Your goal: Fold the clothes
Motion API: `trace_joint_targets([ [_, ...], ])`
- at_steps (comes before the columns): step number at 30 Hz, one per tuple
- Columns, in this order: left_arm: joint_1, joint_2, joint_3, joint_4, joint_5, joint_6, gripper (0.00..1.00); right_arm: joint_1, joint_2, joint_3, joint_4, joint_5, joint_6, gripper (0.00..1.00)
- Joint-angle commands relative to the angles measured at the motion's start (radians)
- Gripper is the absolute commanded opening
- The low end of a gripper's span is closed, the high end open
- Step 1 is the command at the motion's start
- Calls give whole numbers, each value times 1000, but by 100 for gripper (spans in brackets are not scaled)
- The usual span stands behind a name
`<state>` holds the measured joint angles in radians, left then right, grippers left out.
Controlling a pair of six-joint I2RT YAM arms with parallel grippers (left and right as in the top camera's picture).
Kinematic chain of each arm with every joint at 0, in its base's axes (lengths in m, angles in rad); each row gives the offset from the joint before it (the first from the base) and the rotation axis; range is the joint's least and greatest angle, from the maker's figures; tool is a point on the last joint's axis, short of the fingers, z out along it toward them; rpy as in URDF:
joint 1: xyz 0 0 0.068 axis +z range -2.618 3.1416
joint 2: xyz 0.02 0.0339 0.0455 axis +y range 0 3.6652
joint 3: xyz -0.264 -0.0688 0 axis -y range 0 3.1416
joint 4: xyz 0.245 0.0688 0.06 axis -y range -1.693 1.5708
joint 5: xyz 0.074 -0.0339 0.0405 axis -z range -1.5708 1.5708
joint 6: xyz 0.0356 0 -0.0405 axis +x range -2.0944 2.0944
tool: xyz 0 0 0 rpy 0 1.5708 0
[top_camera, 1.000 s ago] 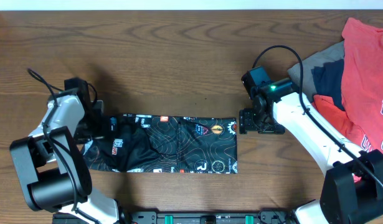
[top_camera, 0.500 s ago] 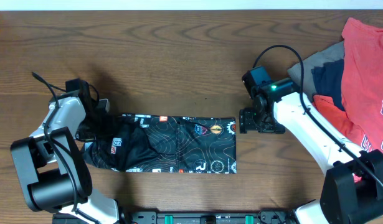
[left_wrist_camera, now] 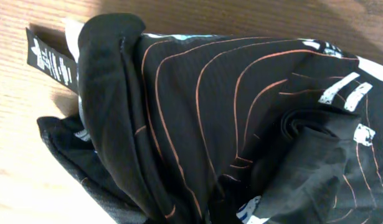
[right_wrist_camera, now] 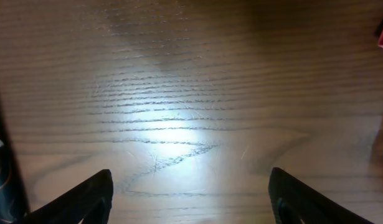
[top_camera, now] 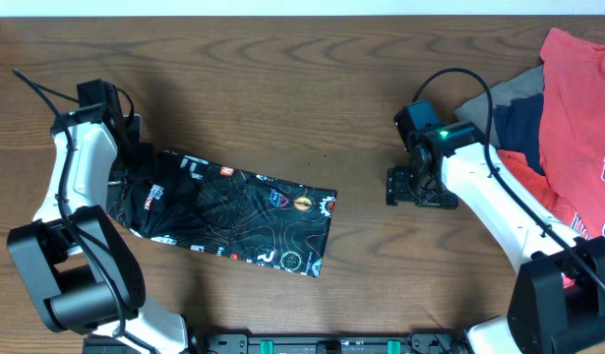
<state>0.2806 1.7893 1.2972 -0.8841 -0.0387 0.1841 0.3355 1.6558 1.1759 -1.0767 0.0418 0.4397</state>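
Observation:
The black jersey [top_camera: 243, 211], with thin orange lines and white logos, lies folded into a long strip slanting across the table's left half. My left gripper [top_camera: 130, 175] is at its left end and shut on the fabric. In the left wrist view bunched black cloth [left_wrist_camera: 228, 112] fills the frame and hides the fingers. My right gripper [top_camera: 393, 186] is open over bare wood, a short way right of the strip's right end. Its fingertips [right_wrist_camera: 85, 196] frame empty wood, and a sliver of the jersey [right_wrist_camera: 1, 180] shows at the left edge.
A pile of other clothes sits at the table's right edge: a red T-shirt [top_camera: 577, 108], a grey garment [top_camera: 509, 98] and a navy one [top_camera: 518, 128]. The right arm runs alongside this pile. Bare wooden table [top_camera: 282, 88] lies beyond the jersey.
My left gripper shut on the jersey's left end and pulled it toward the far left. The strip now slants, and its right end has slid away from the right gripper, which stayed open.

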Motion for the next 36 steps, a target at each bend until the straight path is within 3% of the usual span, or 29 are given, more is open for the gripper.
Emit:
trace_joint_targets([
  [1, 4, 6, 14, -6, -26, -6, 6, -8, -1, -6, -1, 11, -8, 78],
  [6, 5, 6, 13, 38, -26, -5, 10, -8, -1, -6, -23, 11, -7, 77],
  [8, 5, 6, 8, 68, -26, -5, 32, -8, -1, -6, -35, 11, -7, 77],
  [11, 6, 6, 0, 120, -27, -4, 40, -8, -1, -6, -53, 11, -7, 77],
  [13, 11, 6, 0, 159, -31, -5, 68, -8, -1, -6, -59, 11, -7, 77],
  [14, 16, 6, 0, 177, -35, -5, 77, -8, -1, -6, -61, 11, -7, 77],
  [18, 48, 6, 0, 229, -27, 19, 88, -8, -1, -6, -69, 11, -7, 77],
  [22, 103, 8, 0, 220, 111, 141, 90, -8, -1, -6, -69, 11, -8, 77],
  [29, 219, 72, 0, 240, 267, 182, 89, -8, -1, -6, -72, 12, -11, 77],
  [36, 242, 211, 0, 287, 286, 182, 89, -8, -1, -6, -80, 14, -14, 77],
])
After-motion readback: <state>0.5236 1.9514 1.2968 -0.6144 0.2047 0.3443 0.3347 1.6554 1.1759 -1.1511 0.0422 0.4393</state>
